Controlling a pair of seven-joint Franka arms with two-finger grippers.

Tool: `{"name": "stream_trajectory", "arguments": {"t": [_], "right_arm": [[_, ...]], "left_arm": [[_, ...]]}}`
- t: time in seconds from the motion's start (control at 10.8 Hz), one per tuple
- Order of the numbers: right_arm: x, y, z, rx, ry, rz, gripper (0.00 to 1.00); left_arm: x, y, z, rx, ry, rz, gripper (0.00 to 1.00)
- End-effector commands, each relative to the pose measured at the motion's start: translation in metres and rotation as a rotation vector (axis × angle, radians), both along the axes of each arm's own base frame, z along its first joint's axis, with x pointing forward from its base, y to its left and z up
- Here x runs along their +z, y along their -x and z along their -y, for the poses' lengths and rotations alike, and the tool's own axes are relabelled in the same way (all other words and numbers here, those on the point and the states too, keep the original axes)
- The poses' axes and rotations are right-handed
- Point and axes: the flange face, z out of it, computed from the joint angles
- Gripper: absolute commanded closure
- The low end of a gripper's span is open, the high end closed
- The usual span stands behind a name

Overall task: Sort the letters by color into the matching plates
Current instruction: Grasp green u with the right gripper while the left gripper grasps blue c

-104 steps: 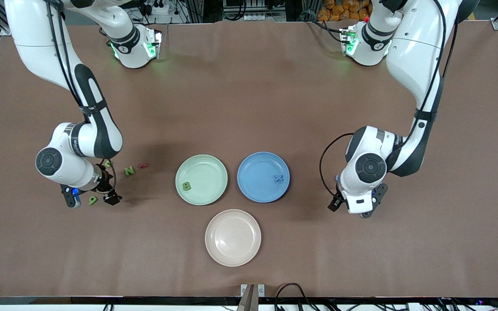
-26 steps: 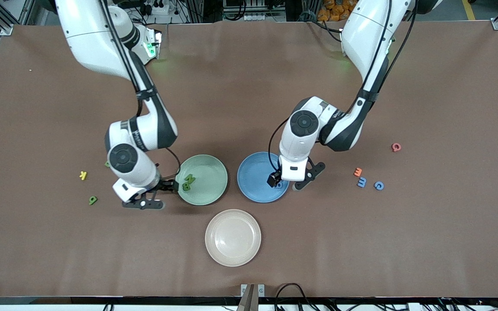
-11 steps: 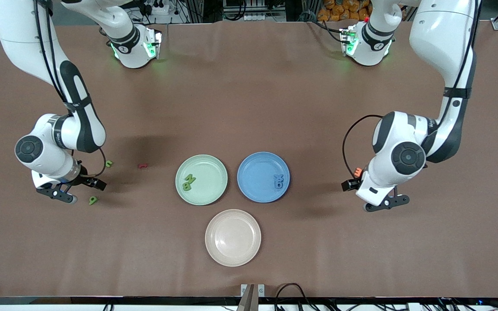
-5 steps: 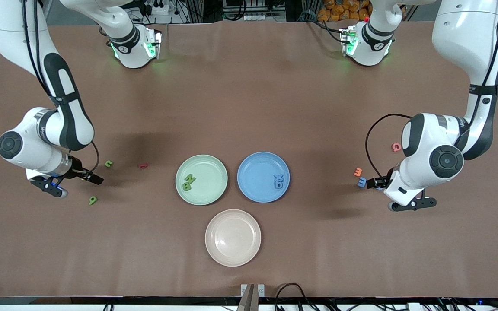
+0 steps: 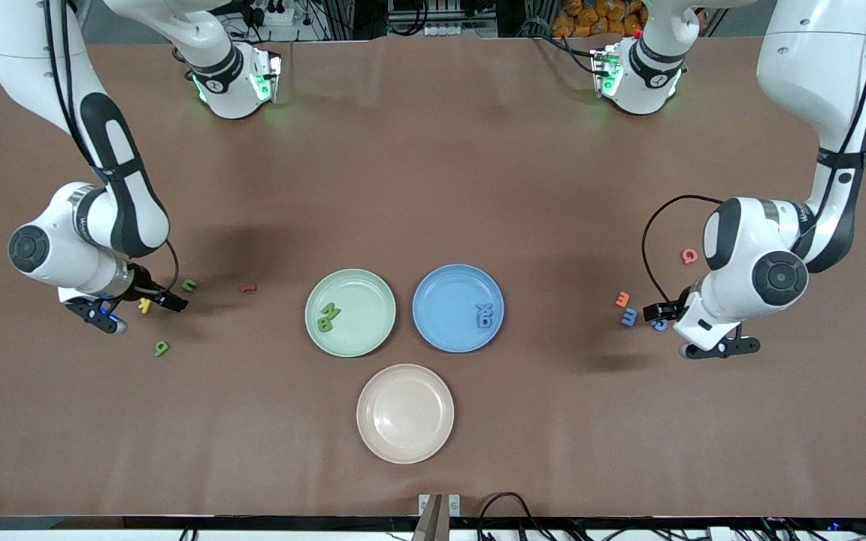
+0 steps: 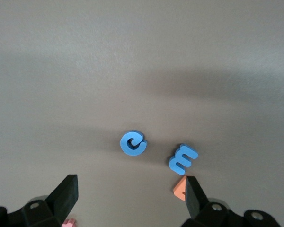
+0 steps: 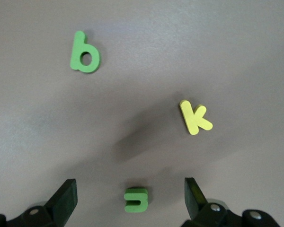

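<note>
The mint green plate [image 5: 361, 289] holds two green letters [image 5: 328, 317]. Beside it, the blue plate [image 5: 448, 289] holds two blue letters [image 5: 484, 315]. My right gripper [image 5: 140, 309] hovers open over loose letters at the right arm's end: a yellow k [image 7: 195, 117], a green 9 [image 7: 85, 52] and a small green letter [image 7: 136, 199] that lies under the gap between the fingers. My left gripper [image 5: 701, 329] hovers open at the left arm's end, near a blue c [image 6: 133, 143], a blue E [image 6: 182, 158] and an orange letter [image 6: 180, 188].
A cream-beige plate [image 5: 405, 413] lies nearer the front camera than the two coloured plates. A red letter [image 5: 249, 288] lies between the green plate and the right gripper. A red G [image 5: 689, 256] lies beside the left arm's wrist.
The left arm has swung farther toward its own end of the table, over the blue letters. The right gripper has shifted a little over the yellow k. Both stayed open.
</note>
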Motion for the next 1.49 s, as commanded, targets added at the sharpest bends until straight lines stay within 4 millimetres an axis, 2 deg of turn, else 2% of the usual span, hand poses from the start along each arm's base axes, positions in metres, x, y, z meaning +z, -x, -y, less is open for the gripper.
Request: {"name": "stream_trajectory", "arguments": {"t": [0.0,0.19,0.37,0.56,0.74,1.02,1.39], "right_arm": [[0.005,0.017,-0.009,-0.129,0.000,0.045,0.00],[-0.002,0.024,-0.014,-0.185,0.019,0.084,0.00],[-0.002,0.024,-0.027,-0.239,0.021,0.084,0.00],[-0.005,0.030,-0.031,-0.256,0.021,0.072,0.00],[-0.007,0.038,-0.031,-0.258,0.022,0.074,0.00],[-0.012,0.048,-0.030,-0.259,0.024,0.060,0.00],[-0.020,0.054,-0.029,-0.253,0.036,0.077,0.01]], "left_arm": [[-0.018,0.019,-0.006,-0.001,0.013,0.047,0.00],[-0.035,0.020,-0.012,0.030,0.019,0.058,0.00],[-0.041,0.017,-0.021,0.179,0.041,0.073,0.00],[-0.050,0.015,-0.033,0.351,0.064,0.084,0.00],[-0.062,0.015,-0.035,0.437,0.073,0.080,0.00],[-0.084,0.017,-0.028,0.518,0.065,0.082,0.00],[-0.095,0.018,-0.023,0.549,0.063,0.093,0.00]]}}
